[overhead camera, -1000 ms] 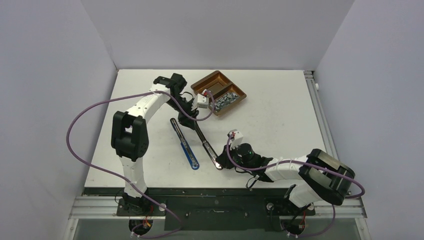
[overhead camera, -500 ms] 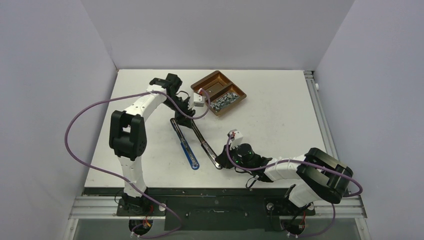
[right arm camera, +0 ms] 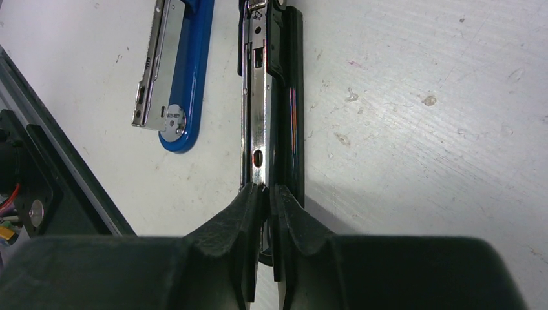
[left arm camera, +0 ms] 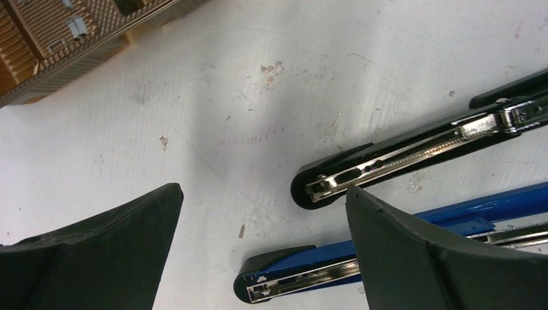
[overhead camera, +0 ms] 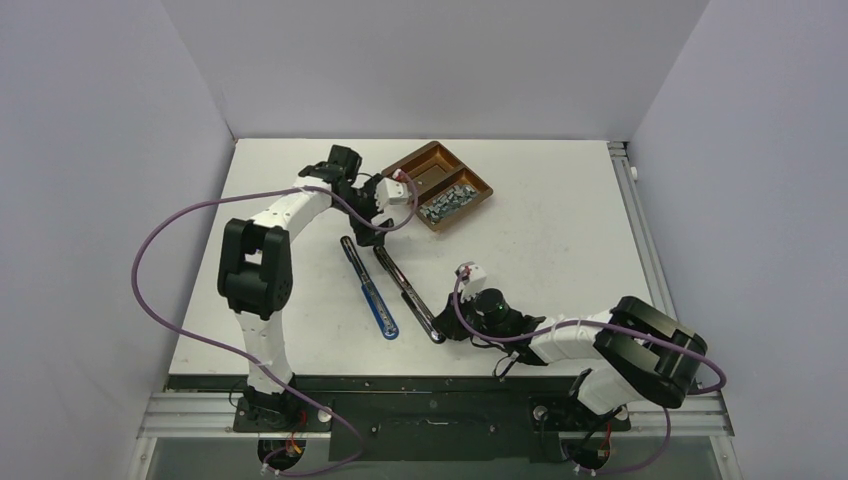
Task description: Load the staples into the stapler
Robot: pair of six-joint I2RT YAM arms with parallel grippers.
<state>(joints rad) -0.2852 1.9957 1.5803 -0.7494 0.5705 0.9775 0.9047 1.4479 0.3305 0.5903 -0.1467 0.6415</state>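
So the left gripper (left arm camera: pixel 262 194) is popping wide open right now. A second ago it was only partly open, and now both fingers (left arm camera: pixel 116 258) are spread as far as they go with only bare table (left arm camera: pixel 213 129) between them, so it isn't holding anything. It's also backing off a touch as it lets go.

Up past the left fingertip, the brown tray (left arm camera: pixel 77 55) is sitting with the staples (overhead camera: pixel 445 201) still piled in its nearer compartment. I can't tell whether a strip just got dropped. The black stapler (left arm camera: pixel 388 152) is lying flipped open with its chrome channel facing up, its tip just ahead of the right fingertip. Its far end is swinging a bit left compared with a moment ago. I'm not seeing an obvious staple strip in that channel, but it's too small to be sure. The blue stapler (left arm camera: pixel 452 213) is lying open too, tucked right beside that same finger.

Over on the right, the right gripper (right arm camera: pixel 265 190) is clamping tight on the near end of the black stapler, pinning it down.

My guess is the loading isn't finished yet, and the left arm is freeing itself up for a staple grab.
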